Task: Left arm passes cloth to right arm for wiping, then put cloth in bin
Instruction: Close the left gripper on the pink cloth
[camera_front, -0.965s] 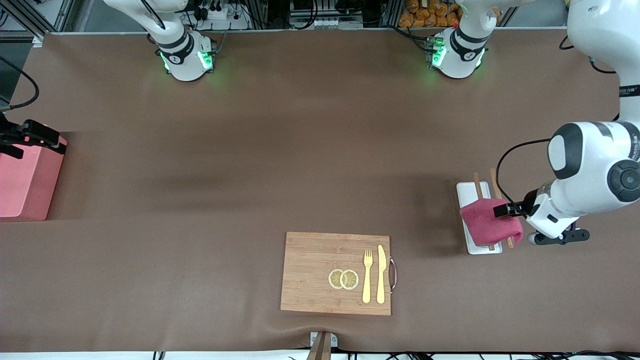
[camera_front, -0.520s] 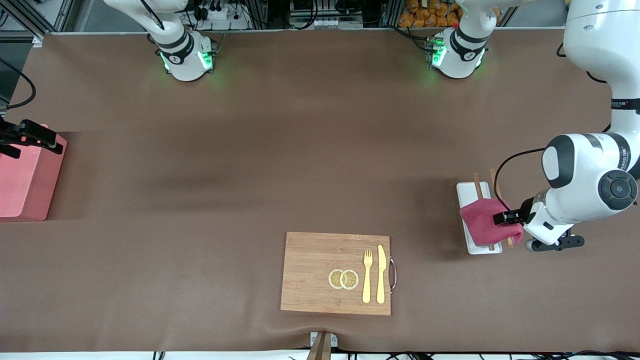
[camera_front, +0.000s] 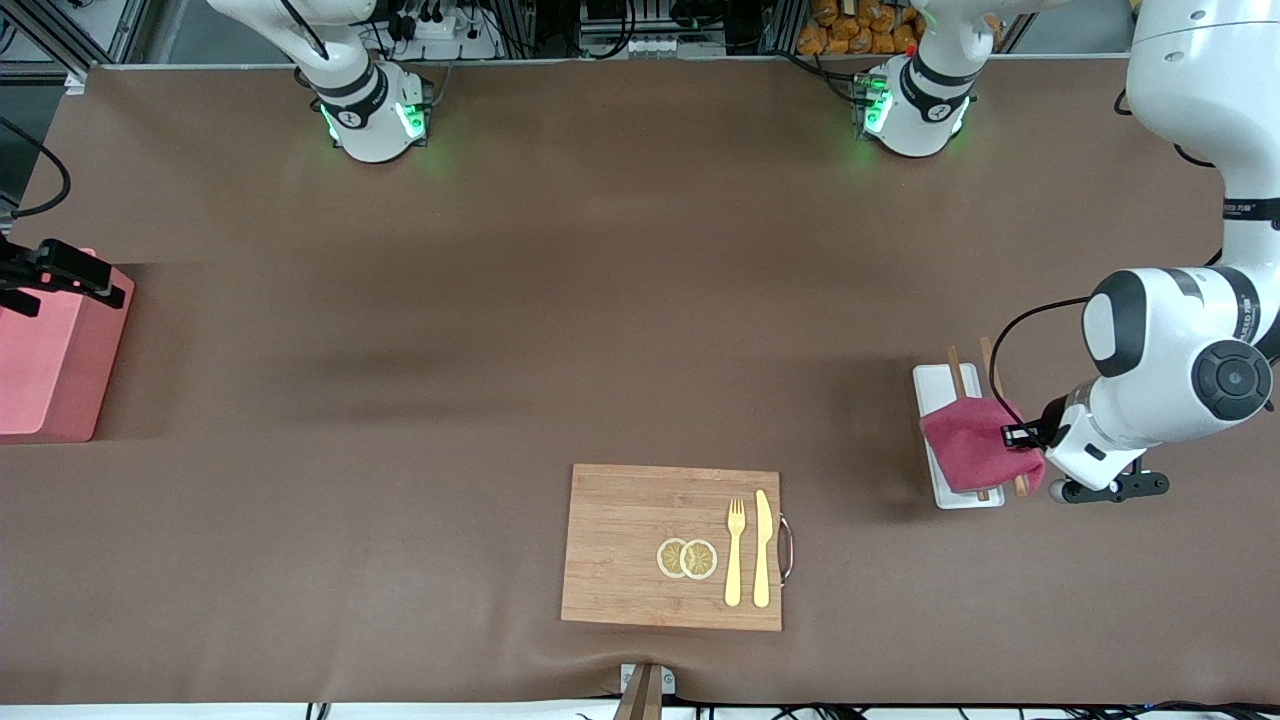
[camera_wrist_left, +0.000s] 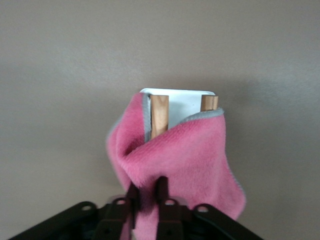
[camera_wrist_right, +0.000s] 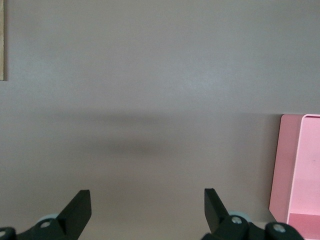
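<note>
- The counter (camera_front: 600, 300), a wide brown surface, fills the front view from edge to edge.
- The left arm (camera_front: 1180, 350) bends down at the right edge of the frame. Its base stands at the upper right.
- The bin (camera_front: 45, 370), a salmon-pink box, sits at the left edge of the frame, well apart from everything else.
- A wooden cutting board (camera_front: 640, 545) lies at lower centre, carrying two lemon slices, a fork and a knife.
- A white tray (camera_front: 935, 385) with two wooden sticks across it lies at centre right.
- The cloth (camera_front: 975, 445) is draped over that tray and its sticks.
- The left gripper (camera_wrist_left: 147, 192) is narrowed onto a bunched fold of the cloth, pinching the fabric between its fingers.
- The right gripper (camera_wrist_right: 145, 212) hangs with its jaws wide and nothing between them, beside the bin. Only a dark part of it appears to show at the frame's left edge in the front view.
- The step in hand looks like the pick-up, with the grasp just made.
- The next move would call for lifting the cloth clear of the sticks without dragging them, then carrying it toward mid-counter for the hand-over.
</note>
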